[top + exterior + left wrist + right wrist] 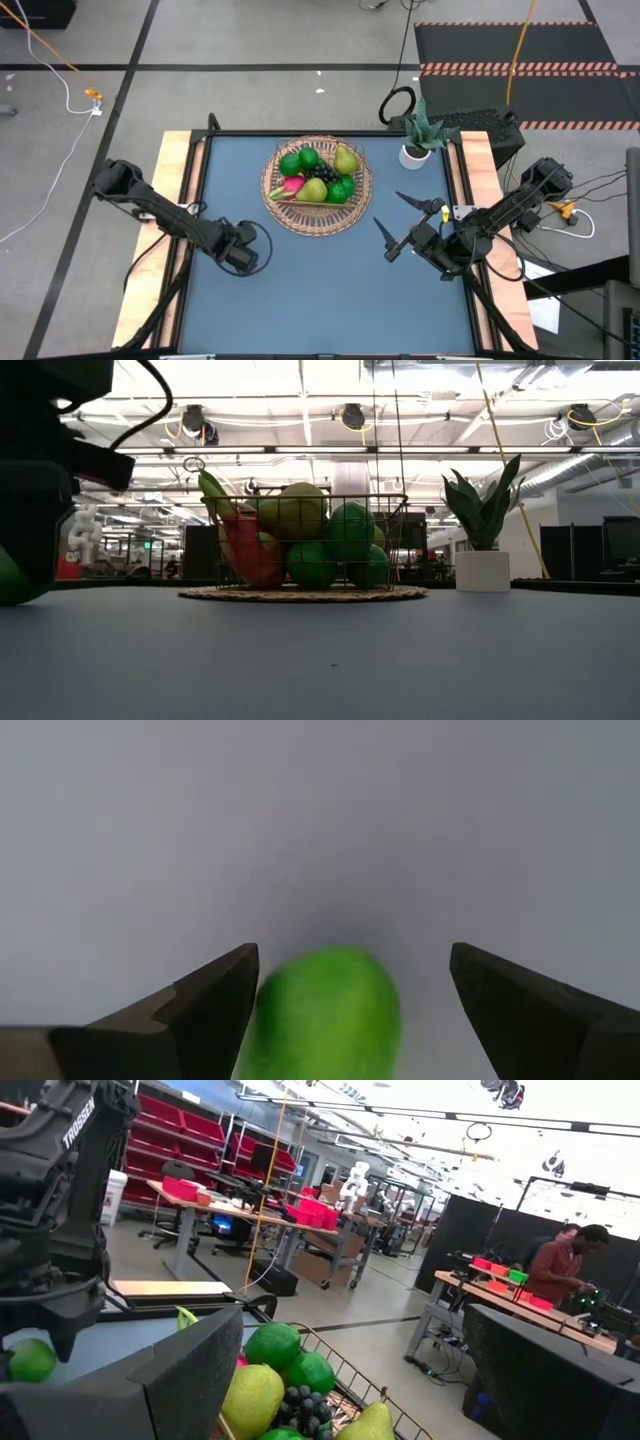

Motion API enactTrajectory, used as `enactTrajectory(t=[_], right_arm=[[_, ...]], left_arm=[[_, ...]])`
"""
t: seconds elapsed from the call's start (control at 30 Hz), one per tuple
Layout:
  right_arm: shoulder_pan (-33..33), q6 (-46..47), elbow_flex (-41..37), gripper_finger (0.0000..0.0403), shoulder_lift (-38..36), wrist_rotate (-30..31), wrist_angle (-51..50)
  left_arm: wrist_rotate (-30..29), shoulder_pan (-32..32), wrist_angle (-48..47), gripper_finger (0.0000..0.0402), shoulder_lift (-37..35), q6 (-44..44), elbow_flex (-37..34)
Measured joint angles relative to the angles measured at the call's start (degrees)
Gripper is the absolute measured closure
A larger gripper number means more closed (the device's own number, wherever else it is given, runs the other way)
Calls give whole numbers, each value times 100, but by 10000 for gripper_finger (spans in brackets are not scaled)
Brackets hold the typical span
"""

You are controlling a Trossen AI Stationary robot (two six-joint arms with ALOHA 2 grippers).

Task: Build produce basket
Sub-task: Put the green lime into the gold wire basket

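High view: blue table (pixel 330 290), grey floor (pixel 250 40).

Both arms are showing matte black all over, built of chunky rounded joints and slim links. The left arm (pixel 170 215) is trailing a black cable looping by its wrist. The right arm (pixel 500 212) is wearing a small yellow-and-white tag near its wrist, its fingers (pixel 385 230) tapering to sharp dark points. White "TROSSEN" lettering is showing on the left arm's housing in the right wrist view.
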Motion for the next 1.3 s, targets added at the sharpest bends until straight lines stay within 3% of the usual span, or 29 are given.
enactTrajectory(t=[0.13, 0.4, 0.53, 0.7, 0.83, 1.0, 1.3], right_arm=[[0, 125, 0, 28, 0, -7, -2], [0, 231, 0, 28, 0, -9, -2], [0, 231, 0, 28, 0, -7, -2], [0, 223, 0, 28, 0, -6, -2], [0, 223, 0, 28, 0, -6, -2], [-2, 227, 0, 28, 0, -9, -2], [-70, 168, 0, 28, 0, -11, -2]], left_arm=[[103, 2, -60, 81, 0, -100, -80], [555, 2, -91, 150, 0, -429, -80], [577, 2, -164, 161, 0, -371, -80], [647, 44, -215, 140, 0, -477, -64], [1279, 141, -249, 103, -2, -874, 68], [1610, 121, -407, 68, -6, -428, 238], [1751, -401, -767, 69, -9, 103, 76]])
